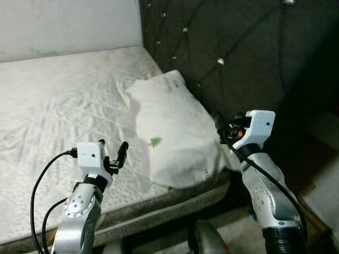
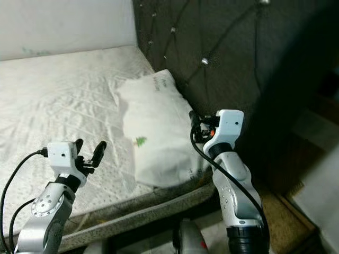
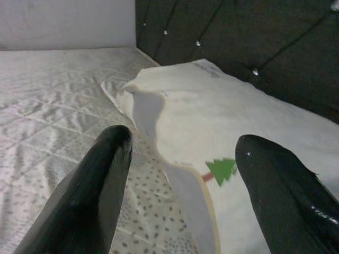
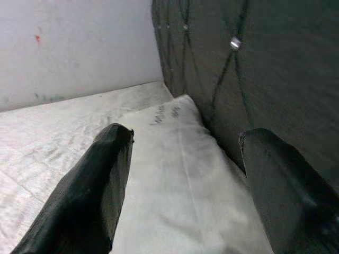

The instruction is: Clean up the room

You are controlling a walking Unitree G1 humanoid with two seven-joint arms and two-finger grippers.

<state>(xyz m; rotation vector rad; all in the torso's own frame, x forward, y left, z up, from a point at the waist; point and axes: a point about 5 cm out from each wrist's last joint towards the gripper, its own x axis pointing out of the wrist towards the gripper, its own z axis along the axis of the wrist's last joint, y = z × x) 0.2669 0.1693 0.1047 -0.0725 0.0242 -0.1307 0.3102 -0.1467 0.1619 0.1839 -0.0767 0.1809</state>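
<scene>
Your left gripper [image 1: 112, 153], lower left, hovers spread over the mattress [image 1: 58, 106] beside the pillow [image 1: 172, 129]. The pillow lies mid-frame against the headboard [image 1: 238, 47]. Your right gripper [image 4: 183, 174], right of centre, is parted at the pillow's edge.

Lighting dim and uneven. Mattress [image 1: 63, 100] and pillow [image 1: 172, 127] brightly lit, nearly washed out; headboard [image 1: 238, 47] falls into deep shadow with small stud glints. Wrist views soft, near fingers [image 3: 85, 196] unfocused.
</scene>
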